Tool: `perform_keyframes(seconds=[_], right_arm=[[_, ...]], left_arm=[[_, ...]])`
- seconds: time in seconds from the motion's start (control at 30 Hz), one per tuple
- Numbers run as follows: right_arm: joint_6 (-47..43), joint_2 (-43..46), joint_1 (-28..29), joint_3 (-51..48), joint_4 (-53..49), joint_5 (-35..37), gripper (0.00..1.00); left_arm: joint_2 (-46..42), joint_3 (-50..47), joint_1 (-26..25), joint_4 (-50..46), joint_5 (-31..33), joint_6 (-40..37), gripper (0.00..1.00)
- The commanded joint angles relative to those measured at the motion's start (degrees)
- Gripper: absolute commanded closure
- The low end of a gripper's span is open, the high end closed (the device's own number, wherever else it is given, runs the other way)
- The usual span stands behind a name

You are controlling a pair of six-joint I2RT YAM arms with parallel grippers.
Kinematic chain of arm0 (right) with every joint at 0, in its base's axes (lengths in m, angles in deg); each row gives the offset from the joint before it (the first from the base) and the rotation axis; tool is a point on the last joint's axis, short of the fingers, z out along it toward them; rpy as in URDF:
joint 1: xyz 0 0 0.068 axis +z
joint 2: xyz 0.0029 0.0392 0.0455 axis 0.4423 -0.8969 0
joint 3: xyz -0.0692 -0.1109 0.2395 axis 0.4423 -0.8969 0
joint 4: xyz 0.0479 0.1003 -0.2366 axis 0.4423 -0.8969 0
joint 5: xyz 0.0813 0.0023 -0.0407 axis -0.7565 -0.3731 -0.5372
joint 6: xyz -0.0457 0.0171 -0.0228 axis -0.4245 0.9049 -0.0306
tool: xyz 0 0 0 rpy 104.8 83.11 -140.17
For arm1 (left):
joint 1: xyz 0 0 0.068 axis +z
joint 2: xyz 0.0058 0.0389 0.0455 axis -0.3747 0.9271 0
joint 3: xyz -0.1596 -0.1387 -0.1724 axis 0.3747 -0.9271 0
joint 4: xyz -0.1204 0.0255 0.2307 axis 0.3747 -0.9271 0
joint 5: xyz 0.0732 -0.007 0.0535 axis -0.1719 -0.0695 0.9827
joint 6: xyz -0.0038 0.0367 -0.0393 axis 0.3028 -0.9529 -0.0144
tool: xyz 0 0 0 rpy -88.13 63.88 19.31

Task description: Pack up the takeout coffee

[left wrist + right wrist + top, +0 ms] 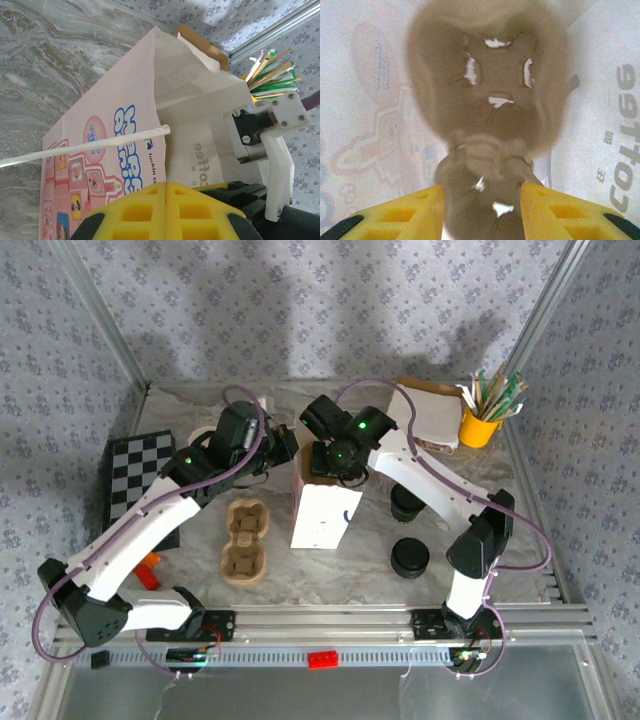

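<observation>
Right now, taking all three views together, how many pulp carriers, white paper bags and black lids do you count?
Pulp carriers: 2
White paper bags: 1
Black lids: 2
Total: 5

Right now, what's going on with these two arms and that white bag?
The left gripper is pinched shut on the rim of the standing white paper bag, apparently steadying it. The right gripper is inside the bag's mouth, clamped on a brown moulded-pulp cup carrier. A second pulp carrier lies on the table to the left of the bag. Two black round lids sit to the bag's right, not yet packed.
</observation>
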Motion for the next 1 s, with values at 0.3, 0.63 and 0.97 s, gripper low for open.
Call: perform_keyframes(seconds=[0.3, 0.63, 0.97], right_arm=[[-1.93, -1.67, 0.86, 6.95, -4.81, 2.64, 0.44], [-6.06, -1.78, 1.91, 13.0, -7.93, 4.82, 0.43], [-10.31, -0.47, 2.05, 14.69, -10.55, 3.88, 0.43]], left_arm=[[-0.35, -0.04, 0.6, 0.99, -0.67, 0.16, 1.0], [-0.19, -0.08, 1.62, 0.83, -0.93, -0.6, 1.0], [2.1, 0.66, 4.34, 2.15, -3.46, -2.78, 1.0]])
